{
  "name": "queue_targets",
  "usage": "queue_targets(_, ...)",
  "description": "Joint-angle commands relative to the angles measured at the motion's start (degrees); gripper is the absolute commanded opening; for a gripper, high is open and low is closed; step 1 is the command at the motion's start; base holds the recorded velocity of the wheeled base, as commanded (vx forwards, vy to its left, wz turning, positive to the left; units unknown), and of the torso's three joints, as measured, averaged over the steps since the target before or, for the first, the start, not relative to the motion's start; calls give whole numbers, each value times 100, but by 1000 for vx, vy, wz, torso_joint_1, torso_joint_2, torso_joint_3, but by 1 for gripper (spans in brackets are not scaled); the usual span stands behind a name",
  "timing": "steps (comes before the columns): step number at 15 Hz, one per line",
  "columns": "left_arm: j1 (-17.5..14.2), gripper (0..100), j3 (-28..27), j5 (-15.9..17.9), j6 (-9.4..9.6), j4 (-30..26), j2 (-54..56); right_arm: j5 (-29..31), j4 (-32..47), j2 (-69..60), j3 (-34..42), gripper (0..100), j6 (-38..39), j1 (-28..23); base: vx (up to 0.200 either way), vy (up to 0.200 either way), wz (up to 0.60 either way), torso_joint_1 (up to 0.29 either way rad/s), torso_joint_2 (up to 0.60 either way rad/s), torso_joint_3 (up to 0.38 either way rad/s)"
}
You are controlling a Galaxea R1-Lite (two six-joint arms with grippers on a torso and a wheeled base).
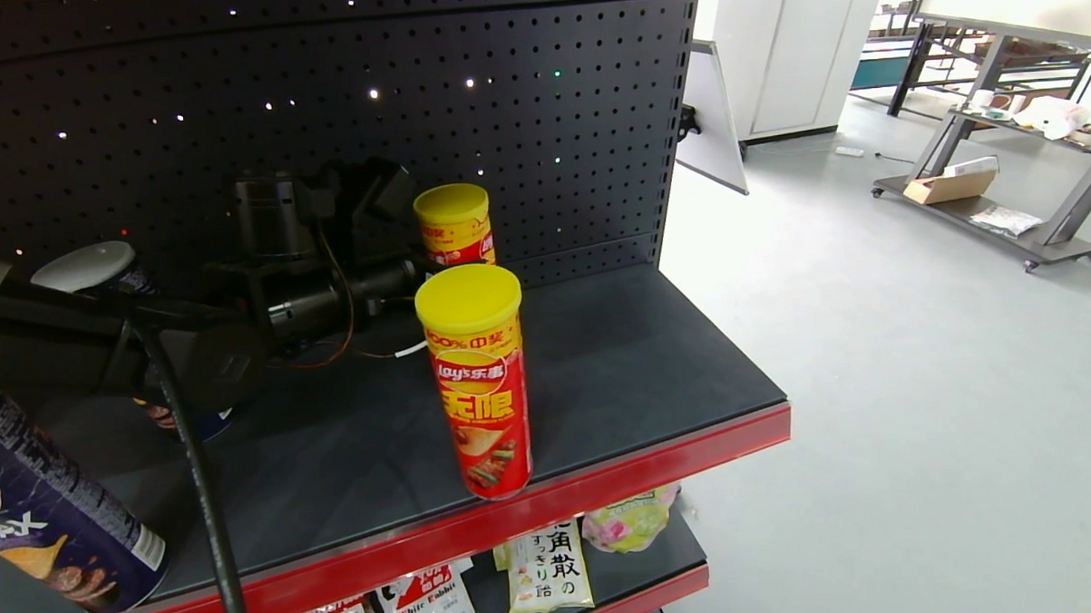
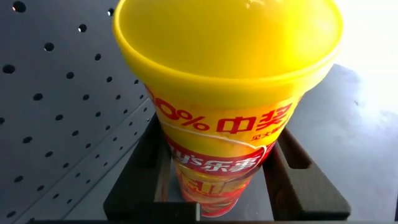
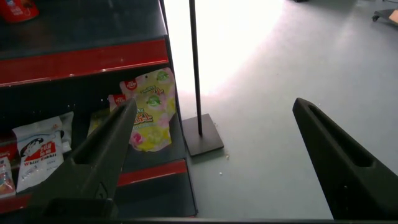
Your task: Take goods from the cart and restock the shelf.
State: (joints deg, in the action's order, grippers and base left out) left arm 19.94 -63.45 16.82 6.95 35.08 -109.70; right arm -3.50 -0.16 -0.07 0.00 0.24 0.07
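A dark grey shelf (image 1: 656,366) with a red front edge (black pegboard (image 1: 539,116) behind) carries a yellow-lidded red chip can (image 1: 477,381) near its front, a matching can (image 1: 455,223) by the pegboard, and a dark purple chip can (image 1: 54,523) at the left.

1. The dark grey shelf board (image 1: 656,357) is bare to the right of both cans, so I have open passage there.
2. A tall red chip can with yellow lid (image 1: 480,381) stands near the red front edge, in front of the matching rear can (image 1: 455,226).
3. The black perforated back panel (image 1: 548,116) walls off the rear.
4. A purple chip can (image 1: 54,532) crowds the front left.
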Motion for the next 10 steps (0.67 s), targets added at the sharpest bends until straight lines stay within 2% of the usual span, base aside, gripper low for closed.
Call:
queue_targets(1,-8,100,26,-4,-1,-28,54,-2,-2,7,0,100,2,1,0,0,0,0,0,0)
queue_targets(4,-34,100,149,-4,-1,-37,265,-2,-2,7,0,100,2,1,0,0,0,0,0,0)
queue_targets(8,-175,100,861,-4,-1,-37,968,-2,-2,7,0,100,2,1,0,0,0,0,0,0)
queue_targets(10,-272,100,1423,5,-1,-37,1645,-2,-2,7,0,100,2,1,0,0,0,0,0,0)
